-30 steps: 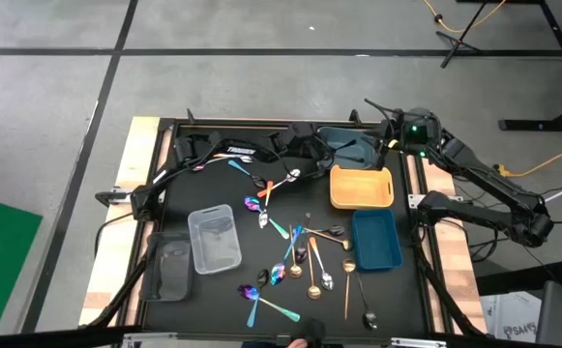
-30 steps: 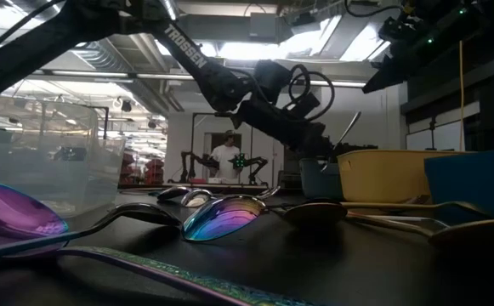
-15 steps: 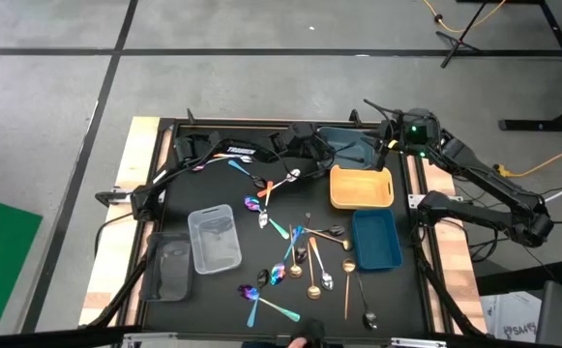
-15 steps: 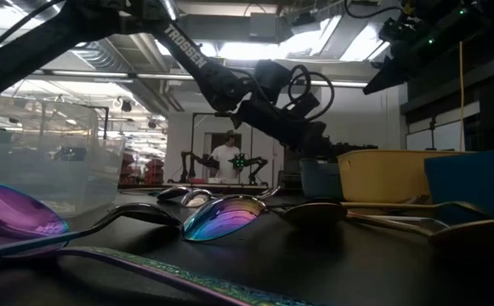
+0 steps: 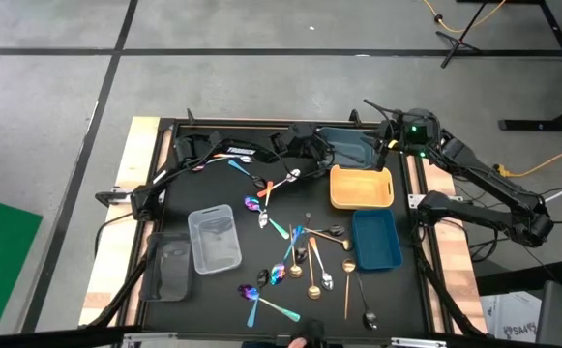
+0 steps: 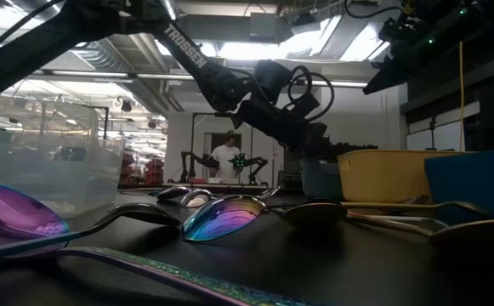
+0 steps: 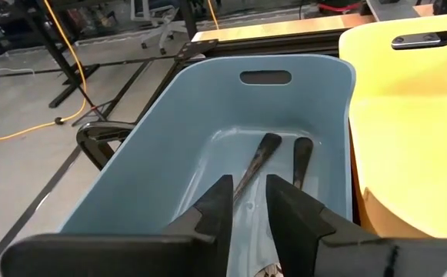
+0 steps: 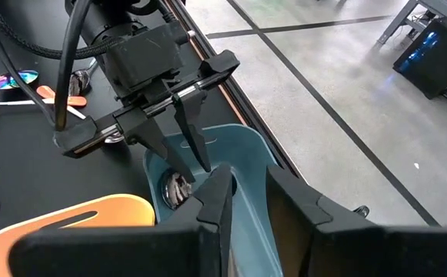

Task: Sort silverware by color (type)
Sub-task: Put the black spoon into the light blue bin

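My left gripper (image 5: 327, 147) hangs open over the light blue-grey tray (image 5: 355, 145) at the table's far side, its fingers pointing down into it (image 8: 183, 150). Two dark spoons (image 7: 258, 163) lie on the tray floor ahead of the gripper, and a spoon bowl (image 8: 178, 188) lies right under the fingers. My right gripper (image 5: 392, 140) waits open above the tray's right end, holding nothing (image 8: 246, 200). The other spoons, purple, teal, gold, orange and dark, lie flat across the middle of the black table (image 5: 300, 253), and a few more sit nearer the left arm (image 5: 266, 184).
A yellow tray (image 5: 361, 187) sits beside the blue-grey one, with a dark blue tray (image 5: 375, 240) nearer the table's front. A clear tub (image 5: 215, 239) and a grey tray (image 5: 172, 266) stand at the left. A person (image 6: 228, 157) stands in the room far behind.
In the low view, a thin spoon handle stuck up slantwise at my left gripper over the blue-grey tray a second ago. It no longer shows there. Both arms have kept their places.
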